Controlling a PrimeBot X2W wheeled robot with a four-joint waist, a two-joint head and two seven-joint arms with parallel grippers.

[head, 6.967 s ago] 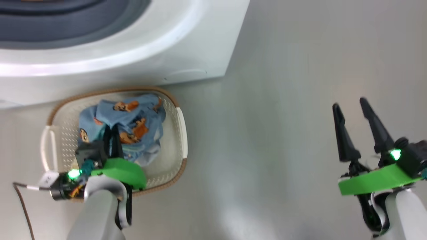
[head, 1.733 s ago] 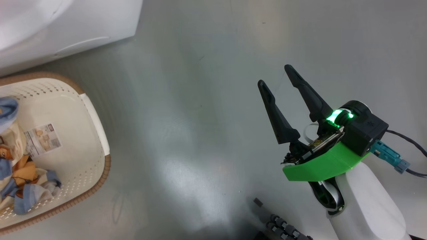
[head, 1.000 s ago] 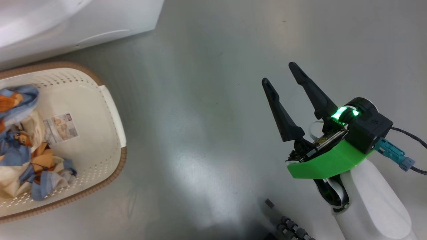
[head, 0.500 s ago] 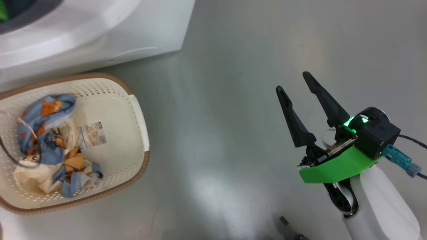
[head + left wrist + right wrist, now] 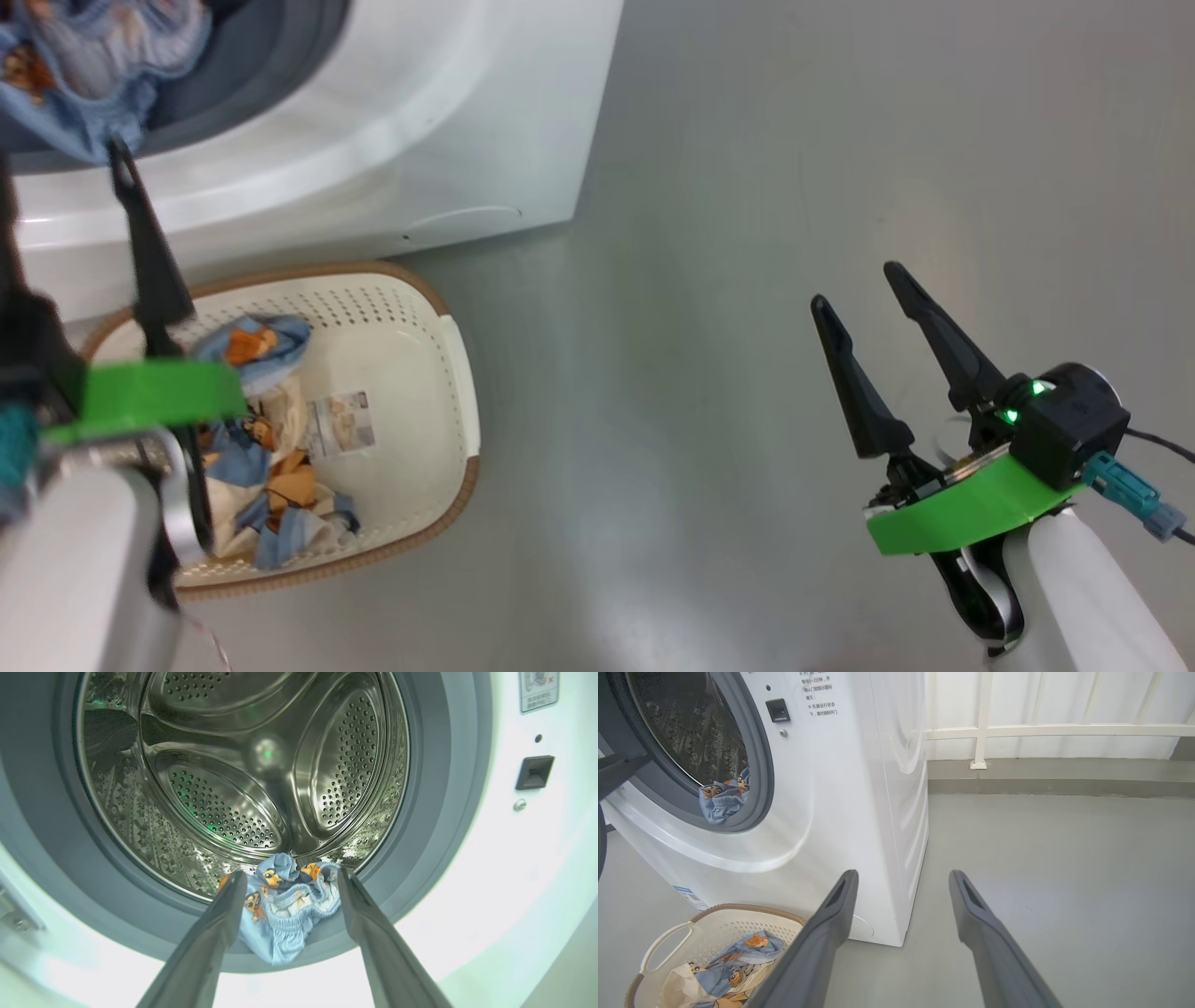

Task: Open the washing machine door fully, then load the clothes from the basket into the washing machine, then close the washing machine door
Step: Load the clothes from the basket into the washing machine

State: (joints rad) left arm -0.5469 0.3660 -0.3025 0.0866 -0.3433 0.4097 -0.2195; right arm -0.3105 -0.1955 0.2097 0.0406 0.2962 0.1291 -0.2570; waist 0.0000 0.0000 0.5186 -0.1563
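Counts: one washing machine [image 5: 859, 788], one basket [image 5: 464, 373], two grippers, one garment at the drum mouth, one heap in the basket.
Washing machine: stood on the grey floor [image 5: 728, 233], mouth open, steel drum [image 5: 243, 765] otherwise bare.
Garment at mouth: blue bear-print piece [image 5: 285, 910] lay over the lower lip of the grey gasket [image 5: 444, 788]. Long axis ran from the drum floor outward over the lip, gathered elastic edge hanging down outside.
Basket: sat on the floor just in front of the machine, below the mouth. Long axis ran parallel to the machine front, one white handle end toward the robot's right.
Heap in basket: blue bear-print fabric tangled with cream cloth [image 5: 271, 485], beside the label sticker [image 5: 341, 422]. Piece count not readable.
Left gripper [image 5: 290, 875]: fingers spread wide, aimed into the mouth, one either side of the draped garment, gripping nothing; contact couldn't be read.
Right gripper [image 5: 858, 287]: fingers spread wide, empty, over bare floor, well apart from basket and machine.
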